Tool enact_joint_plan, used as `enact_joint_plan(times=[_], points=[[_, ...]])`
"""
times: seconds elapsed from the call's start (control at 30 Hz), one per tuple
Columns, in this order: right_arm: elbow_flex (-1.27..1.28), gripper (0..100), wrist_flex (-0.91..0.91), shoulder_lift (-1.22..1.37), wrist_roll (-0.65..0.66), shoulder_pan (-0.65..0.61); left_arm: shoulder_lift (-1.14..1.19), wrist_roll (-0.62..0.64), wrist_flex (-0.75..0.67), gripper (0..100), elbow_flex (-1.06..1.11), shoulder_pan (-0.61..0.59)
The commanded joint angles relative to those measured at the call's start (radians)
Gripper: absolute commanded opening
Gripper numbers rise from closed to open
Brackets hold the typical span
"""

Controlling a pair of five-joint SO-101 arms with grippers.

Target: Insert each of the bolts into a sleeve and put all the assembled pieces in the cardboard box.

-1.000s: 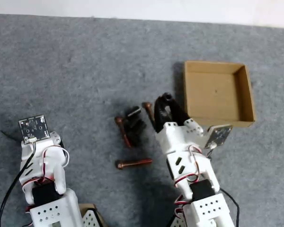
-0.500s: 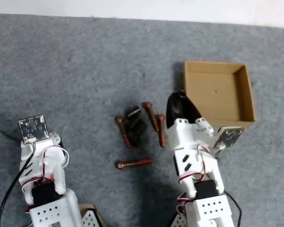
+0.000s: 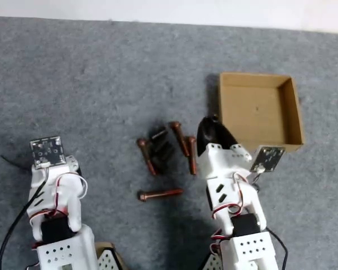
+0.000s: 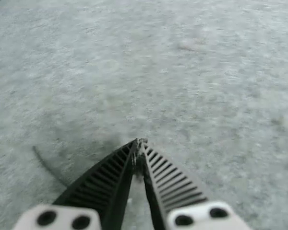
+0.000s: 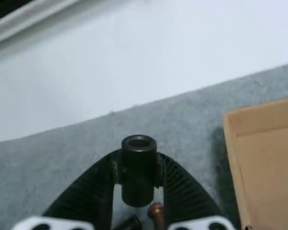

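Right arm: stretched forward over the grey carpet (image 3: 90, 84), wrist level, right gripper (image 3: 210, 126) pointing away from its base. Its fingers (image 5: 185, 184) are clamped on a black sleeve (image 5: 138, 165). The sleeve stands upright between them near the tips, open bore up, its top sticking out past the fingertips.

Cardboard box (image 3: 258, 112): just beside the right fingertips on their outer side, with its near corner next to them. Cannot tell if they touch. The box sits flat, open side up, and its floor shows bare cardboard.

On the inner side of the right fingers:
- near bolt (image 3: 191, 155) lies on the carpet just beside the finger roots, roughly parallel to them
- second bolt (image 3: 179, 138) is one step further out, level with the fingertips
- loose sleeves (image 3: 161, 147), a small black cluster, sit beyond that
- third bolt (image 3: 146, 157) is on the far side of the cluster
- fourth bolt (image 3: 160, 194) lies crosswise, back towards the arm bases, apart from the fingers

In the right wrist view a copper bolt head shows on the carpet beneath the held sleeve, between the fingers.

Left arm: folded back close to its base, left gripper (image 4: 139, 143) angled down at the carpet. Its fingers are pressed together, tips meeting. A dark cable (image 4: 45, 165) lies on the carpet beside one finger. The bolts, sleeves and box are well apart from these fingers.
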Motion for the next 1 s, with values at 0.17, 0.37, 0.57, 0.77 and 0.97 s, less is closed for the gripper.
enact_joint_plan(times=[0.17,0.37,0.57,0.77,0.97], points=[[0.102,0.5,0.108,-0.024,0.009,0.008,-0.001,-0.052,0.081,2,0.021,0.211],[0.102,0.5,0.225,-0.022,0.011,0.008,-0.001,-0.229,0.224,2,0.021,0.407],[0.104,0.9,0.283,-0.021,0.011,0.008,-0.001,-0.279,0.259,2,0.021,0.452],[0.104,0.9,0.285,-0.019,0.011,0.008,-0.001,-0.279,0.261,2,0.021,0.452],[0.104,0.9,0.346,-0.019,0.011,0.038,-0.001,-0.279,0.262,2,0.021,0.452]])
